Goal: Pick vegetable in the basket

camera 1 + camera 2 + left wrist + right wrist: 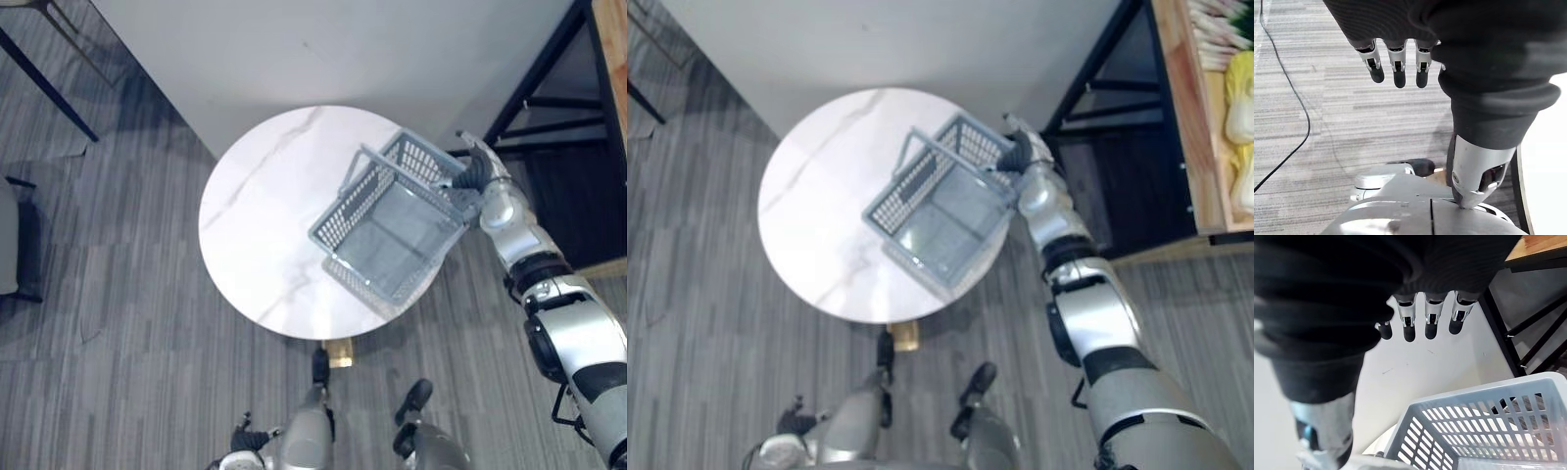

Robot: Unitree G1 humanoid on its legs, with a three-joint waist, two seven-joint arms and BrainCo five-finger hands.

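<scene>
The right robot hand (1431,316) is closest in its wrist view, its dark ribbed cover uppermost and its silver, dark-tipped fingers (1409,328) held straight in a row, released and curled round nothing. The thumb reaches down beside the near corner of the basket (345,217); whether it touches the rim cannot be told. From the head views this hand sits at the basket's far right corner. The basket is grey slotted plastic and stands tilted over the right part of the round white marbled desk (260,211), with its handle (359,166) swung up on the left side. Whether its base rests on the desk top is unclear. The vegetables (1242,103), yellow pieces with pale stalks beside them, lie on a wooden shelf (1198,147) to the robot's right, well apart from the basket. A black frame (1087,83) stands between the shelf and the desk. The left robot hand (1397,66) hangs low at the robot's left side with its fingers straight and relaxed, holding nothing, over the grey striped floor (118,323).
</scene>
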